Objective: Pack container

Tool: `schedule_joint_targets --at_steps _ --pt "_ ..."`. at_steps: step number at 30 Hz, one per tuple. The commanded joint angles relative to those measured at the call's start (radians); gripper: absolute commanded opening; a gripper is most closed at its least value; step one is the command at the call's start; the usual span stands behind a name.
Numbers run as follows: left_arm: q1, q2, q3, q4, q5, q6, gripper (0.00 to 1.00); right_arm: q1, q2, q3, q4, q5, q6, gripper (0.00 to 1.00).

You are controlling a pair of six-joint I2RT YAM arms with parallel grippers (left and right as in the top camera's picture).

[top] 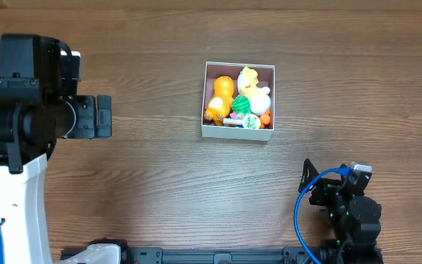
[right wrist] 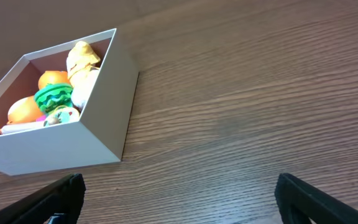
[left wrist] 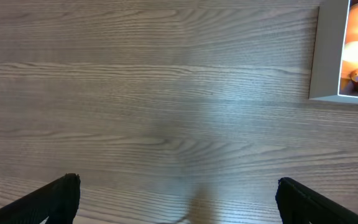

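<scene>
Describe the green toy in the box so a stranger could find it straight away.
On the wooden table sits a white-walled square container of toys. Near its middle lies the green toy, round and ridged, dark green unlike the orange toy and pale yellow toy beside it.

Robot lab bench, a manipulation test cell rather than a home or kitchen. What shows it:
- Two arms share one wood-grain table (top: 160, 169). The left arm (top: 28, 121) is a bulky black unit on a white column (top: 13, 213) at the left edge. The right arm (top: 346, 213) is lower and sits folded at the near right.
- A loose blue cable (top: 297, 213) loops off the right arm.
- A black rail (top: 218, 255) runs along the near edge.
- The prop is the container (top: 238, 132), a white-walled box of small plastic toys (top: 240, 92), far of centre.
- Both wrist views show the same grain and that box.
</scene>
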Motion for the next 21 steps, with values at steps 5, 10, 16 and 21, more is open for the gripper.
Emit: schedule_joint_targets --at_steps 5,10,16,21 --pt "0.008 -0.064 -0.008 0.001 -0.005 -0.024 1.0 -0.005 -0.012 -0.017 -0.003 -0.002 -0.004 1.0" --pt "0.008 -0.462 -0.484 0.516 0.01 -0.021 1.0 -0.005 -0.012 -0.017 -0.003 -0.002 -0.004 1.0" --pt "0.013 -0.954 -1.157 1.005 0.055 -0.02 1.0 -0.005 -0.012 -0.017 -0.003 -0.002 -0.003 1.0" --pt "0.02 -1.194 -1.493 1.118 0.053 -0.021 1.0 -0.005 -0.012 -0.017 -0.003 -0.002 -0.003 1.0"
